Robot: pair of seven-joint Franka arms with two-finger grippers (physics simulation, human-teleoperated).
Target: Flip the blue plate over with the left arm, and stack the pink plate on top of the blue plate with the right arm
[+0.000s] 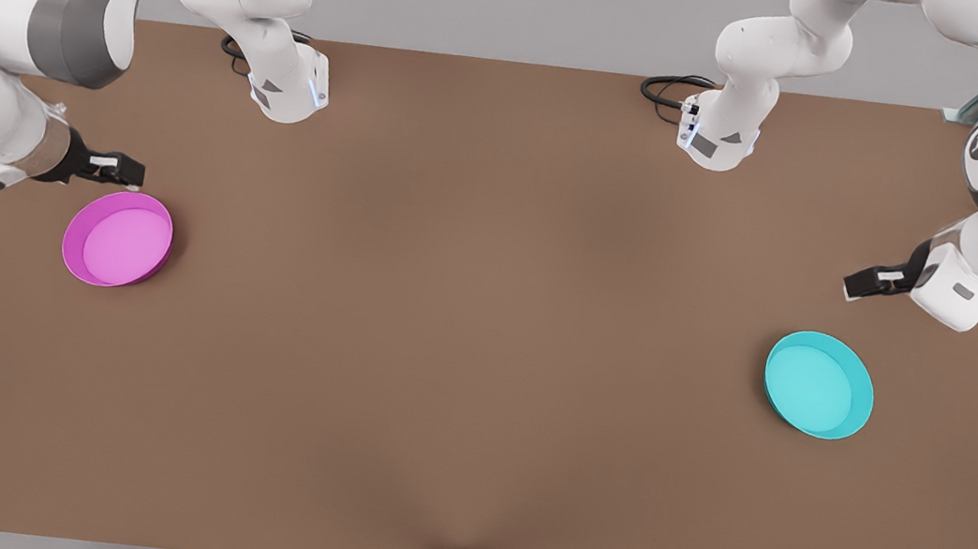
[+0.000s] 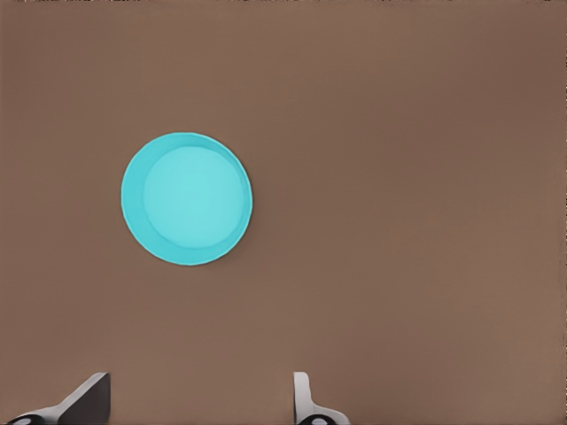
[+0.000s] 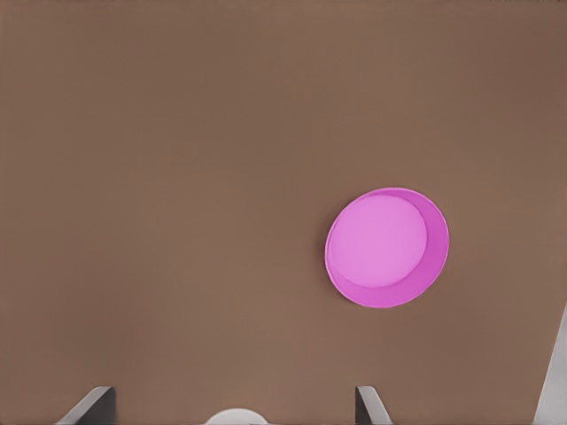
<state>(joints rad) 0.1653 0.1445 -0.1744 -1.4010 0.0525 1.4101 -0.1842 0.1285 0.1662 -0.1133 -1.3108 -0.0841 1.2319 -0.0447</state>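
I find the blue plate (image 1: 818, 385) rim-up on the brown table (image 1: 459, 356) at the front view's right, and the pink plate (image 1: 118, 239) rim-up at the front view's left, the two well apart. The left gripper (image 1: 861, 285) hangs above and near the blue plate, clear of it. In the left wrist view its fingers (image 2: 306, 400) stand spread with nothing between them. The right gripper (image 1: 118, 166) hangs well above the table, clear of the pink plate's rim. Its fingers (image 3: 370, 405) are likewise parted and empty.

I judge both plates rigid, light and smooth-walled, likely to skid if pushed flat. The low upright rim is the only purchase: one finger inside, one outside. Neither step appears begun.

Both wrist views cut the fingers off near their tips. In the front view, the right gripper only seems to touch the pink rim.
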